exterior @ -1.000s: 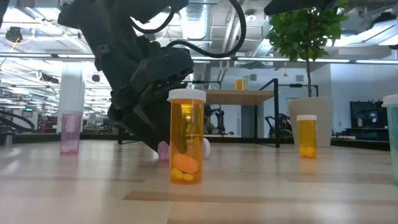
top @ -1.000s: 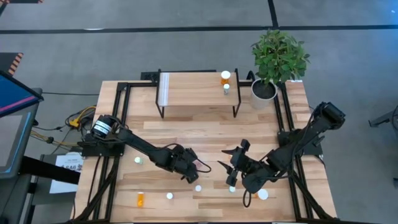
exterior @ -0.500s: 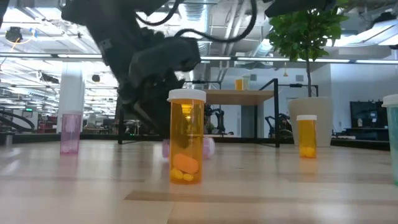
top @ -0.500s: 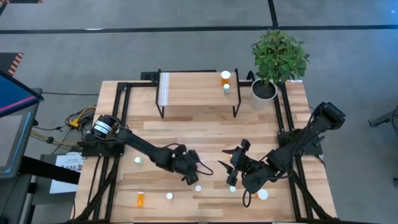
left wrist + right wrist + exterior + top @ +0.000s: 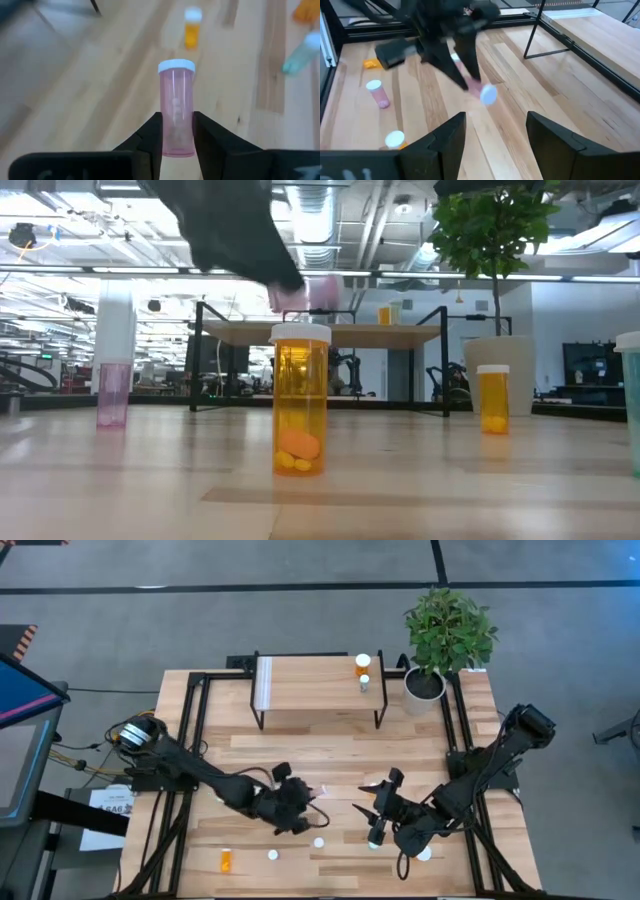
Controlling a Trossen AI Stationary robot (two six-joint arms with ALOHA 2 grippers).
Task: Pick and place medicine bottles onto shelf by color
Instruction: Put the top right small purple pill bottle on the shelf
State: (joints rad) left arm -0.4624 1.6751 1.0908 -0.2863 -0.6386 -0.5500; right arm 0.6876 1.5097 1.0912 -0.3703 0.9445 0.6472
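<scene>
My left gripper [image 5: 298, 802] is shut on a pink medicine bottle [image 5: 176, 107] with a white cap, held above the table's near middle; the low view shows that pink bottle [image 5: 305, 293] in the air. My right gripper [image 5: 378, 815] stands open to its right, with nothing between its fingers. The shelf [image 5: 315, 690] stands on black legs at the far middle, with an orange bottle [image 5: 362, 663] and a smaller one [image 5: 364, 682] upright at its right end. Loose bottles stand on the table, among them an orange one [image 5: 300, 410]. My left gripper pinches the pink bottle's body near its bottom end [image 5: 176, 142] between its two fingers [image 5: 152, 135]. The fingers come from the table's left and lie along the bottle. Its capped end [image 5: 176, 66] sticks out past the fingertips. The bottle is lifted clear of the table.
A potted plant [image 5: 425, 685] stands at the far right beside the shelf. Near the front edge are a green bottle [image 5: 222, 798], a lying orange one [image 5: 225, 860] and several white-capped ones [image 5: 319, 842]. Black frame rails run along the table's left and right sides.
My left gripper has shut on the pink bottle, which lay on the table, and has gone up with it. The bottle is now clear of the table, above the cap of the orange bottle in the low view.
</scene>
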